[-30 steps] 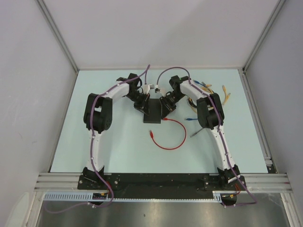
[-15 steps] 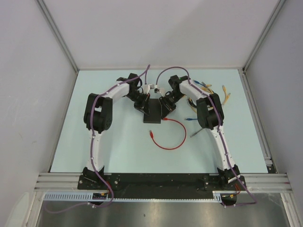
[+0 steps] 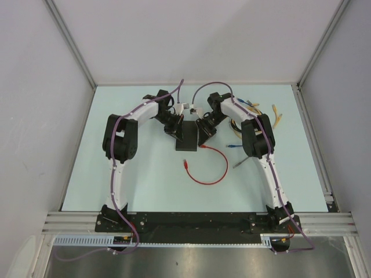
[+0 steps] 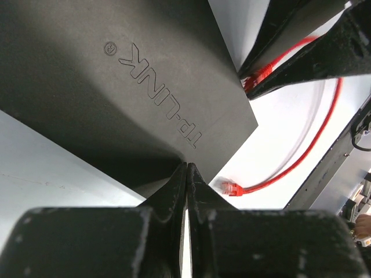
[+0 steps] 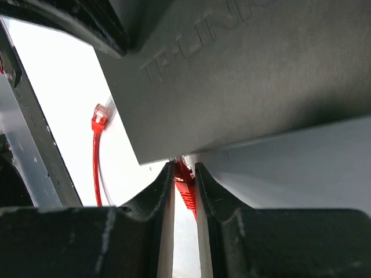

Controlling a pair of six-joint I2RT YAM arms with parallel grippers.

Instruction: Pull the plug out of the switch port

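The switch (image 3: 186, 138) is lying flat on the desk (image 3: 139, 179), toward its far middle. It is looking light and smooth, so probably it is sliding easily unless something is bracing it. The plug (image 5: 185, 191) is small, stiff plastic on a soft red cable (image 3: 219, 172). The right pincer (image 5: 184, 169) is clamping narrowly on the plug, just where it is entering the switch. The left pincer (image 4: 186, 172) is closed, tips together, at the switch's edge.
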